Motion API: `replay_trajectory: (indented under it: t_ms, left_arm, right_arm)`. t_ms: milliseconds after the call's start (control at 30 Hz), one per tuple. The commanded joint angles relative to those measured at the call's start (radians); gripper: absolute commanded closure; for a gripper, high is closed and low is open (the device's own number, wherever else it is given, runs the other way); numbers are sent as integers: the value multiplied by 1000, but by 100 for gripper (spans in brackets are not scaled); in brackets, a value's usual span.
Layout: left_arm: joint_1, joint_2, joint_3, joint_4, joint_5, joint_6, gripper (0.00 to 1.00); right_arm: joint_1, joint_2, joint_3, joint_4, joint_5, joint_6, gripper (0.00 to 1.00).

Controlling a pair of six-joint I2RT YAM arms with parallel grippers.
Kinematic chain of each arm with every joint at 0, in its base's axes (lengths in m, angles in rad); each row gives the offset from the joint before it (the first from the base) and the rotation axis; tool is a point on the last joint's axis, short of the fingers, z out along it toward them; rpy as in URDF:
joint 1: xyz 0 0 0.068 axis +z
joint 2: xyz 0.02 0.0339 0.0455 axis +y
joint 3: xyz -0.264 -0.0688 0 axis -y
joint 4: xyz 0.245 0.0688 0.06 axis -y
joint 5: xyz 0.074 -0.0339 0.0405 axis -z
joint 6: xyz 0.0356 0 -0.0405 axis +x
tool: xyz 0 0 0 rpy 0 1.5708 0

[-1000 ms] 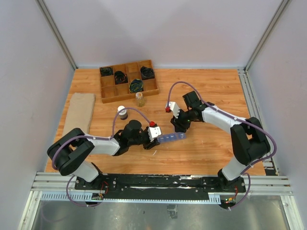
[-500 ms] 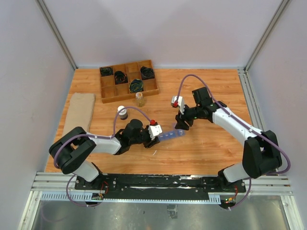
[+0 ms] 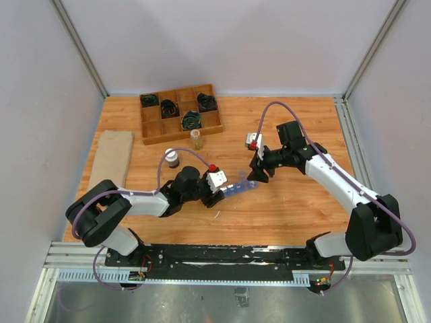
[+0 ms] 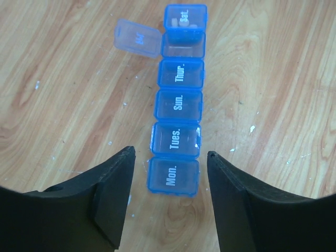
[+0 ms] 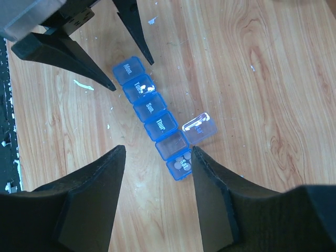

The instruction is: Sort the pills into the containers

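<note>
The pale-walled enclosure held a wooden worktop [image 3: 296,202], and the blue pill organizer [image 4: 176,126] lay loose near its middle, one lid [image 4: 137,38] flipped open beside the Sat. compartment. The left end effector [image 4: 169,153] stood open astride the Mon. end, clear of both sides and gripping nothing. The right end effector [image 5: 158,149] hung open and empty above the other end. The vial [image 3: 196,139] of pills stood well apart, just beside the wooden tray [image 3: 180,113]. With nothing pinning it, the light strip would likely skid or twist at a nudge. A finger catching the raised lid could flip it.
</note>
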Motion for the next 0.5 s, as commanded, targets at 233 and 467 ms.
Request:
replay_trajectory:
  t_ms: [233,467]
  left_arm:
    - [-7,-202,-23,-22,29,-133,37]
    - [-5,-393,-73,6,8,-276,32]
  right_arm:
    - [-39,-78,27,-42,-95,-33,39]
    - [-63,-152,25,-60,-143,-61,29]
